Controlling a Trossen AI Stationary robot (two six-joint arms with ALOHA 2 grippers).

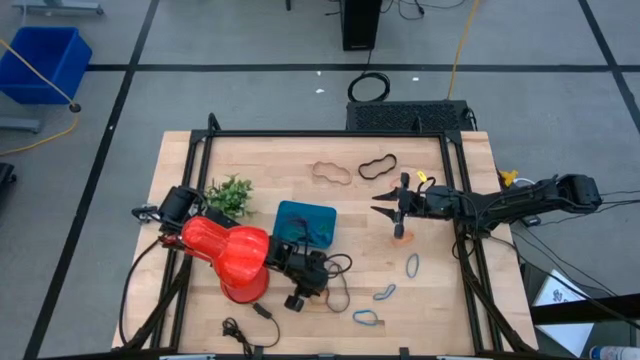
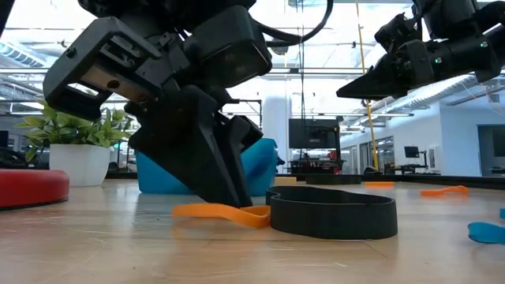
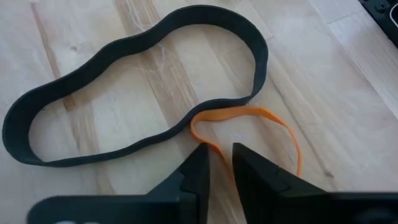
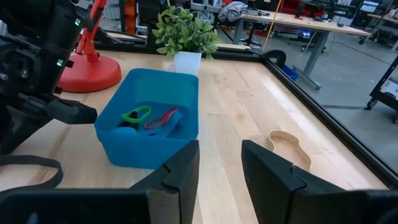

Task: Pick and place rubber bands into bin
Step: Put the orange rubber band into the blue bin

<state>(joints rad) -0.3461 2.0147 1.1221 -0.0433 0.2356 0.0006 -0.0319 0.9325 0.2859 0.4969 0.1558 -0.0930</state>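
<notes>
Down at the tabletop near the front edge, the left gripper [image 3: 220, 163] has its two dark fingers pinched in close on a thin orange rubber band [image 3: 249, 121] — the band's edge runs right between the tips, though I can't tell if it's truly clamped or just straddled. That orange loop lies flat on the pale wooden table [image 1: 300, 165] and touches a big floppy black rubber band [image 3: 130, 87], which curls around beside it; the low view shows the same pair, orange band [image 2: 225, 213] tucked against the black one [image 2: 335, 214] with the fingers coming down onto the orange. Just behind the left arm sits the small teal-blue plastic bin [image 1: 306, 222], and the right wrist view shows it [image 4: 155, 102] already has a green loop [image 4: 137, 115] and a red loop [image 4: 163, 117] inside. A glossy red desk lamp stands next to the bin, with a small potted green plant [image 1: 230, 193] beyond. The right gripper [image 1: 390, 207] hangs above the table to the bin's right, fingers parted a little and holding nothing. Further out — a tan band [image 1: 330, 173] and a wavy black band [image 1: 378, 165] near the far edge, and three blue bands [image 1: 412, 265] scattered at the near right.
</notes>
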